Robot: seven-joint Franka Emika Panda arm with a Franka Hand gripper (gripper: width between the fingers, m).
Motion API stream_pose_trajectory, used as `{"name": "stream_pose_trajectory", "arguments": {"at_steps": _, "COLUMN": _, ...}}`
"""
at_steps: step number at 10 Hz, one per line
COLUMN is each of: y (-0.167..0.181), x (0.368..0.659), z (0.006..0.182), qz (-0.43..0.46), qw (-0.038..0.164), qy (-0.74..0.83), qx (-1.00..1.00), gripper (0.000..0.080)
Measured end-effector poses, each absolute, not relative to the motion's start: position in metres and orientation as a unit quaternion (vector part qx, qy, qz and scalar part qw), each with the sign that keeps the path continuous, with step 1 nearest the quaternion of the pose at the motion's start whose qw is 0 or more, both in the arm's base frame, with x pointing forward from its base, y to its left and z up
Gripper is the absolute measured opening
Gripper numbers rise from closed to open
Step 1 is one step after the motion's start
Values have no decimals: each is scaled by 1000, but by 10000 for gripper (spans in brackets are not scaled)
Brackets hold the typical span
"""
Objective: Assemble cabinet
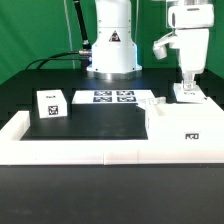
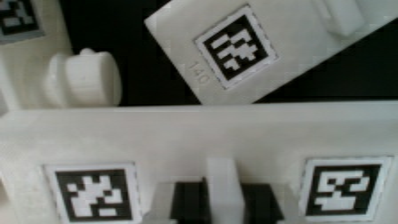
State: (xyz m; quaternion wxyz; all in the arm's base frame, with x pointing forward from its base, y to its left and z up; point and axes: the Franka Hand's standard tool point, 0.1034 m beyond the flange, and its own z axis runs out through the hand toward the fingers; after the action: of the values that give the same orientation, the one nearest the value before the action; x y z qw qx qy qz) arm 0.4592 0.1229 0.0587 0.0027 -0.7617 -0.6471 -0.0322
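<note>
My gripper [image 1: 185,82] stands at the exterior view's right, fingers pointing down onto a white cabinet panel [image 1: 188,96]. In the wrist view the gripper [image 2: 221,205] has its dark fingers [image 2: 185,203] pressed against a thin white ridge of that panel [image 2: 196,140], which carries two tags either side. The large white cabinet box [image 1: 185,128] with a front tag lies just in front of it. Another tagged panel [image 2: 231,45] and a round-knobbed white piece [image 2: 80,75] lie beyond. A small tagged block [image 1: 50,103] sits at the exterior view's left.
The marker board [image 1: 112,97] lies in front of the robot base [image 1: 110,45]. A low white border wall [image 1: 70,150] runs along the front and left of the black mat. Cables hang behind the base.
</note>
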Motion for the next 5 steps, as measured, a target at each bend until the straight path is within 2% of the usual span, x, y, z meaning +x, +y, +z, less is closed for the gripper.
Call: {"name": "stream_pose_trajectory", "arguments": {"at_steps": 5, "y": 123, "x": 459, "z": 56, "qz": -31, "qw": 4, "qy": -647, "qx": -762, "gripper": 69}}
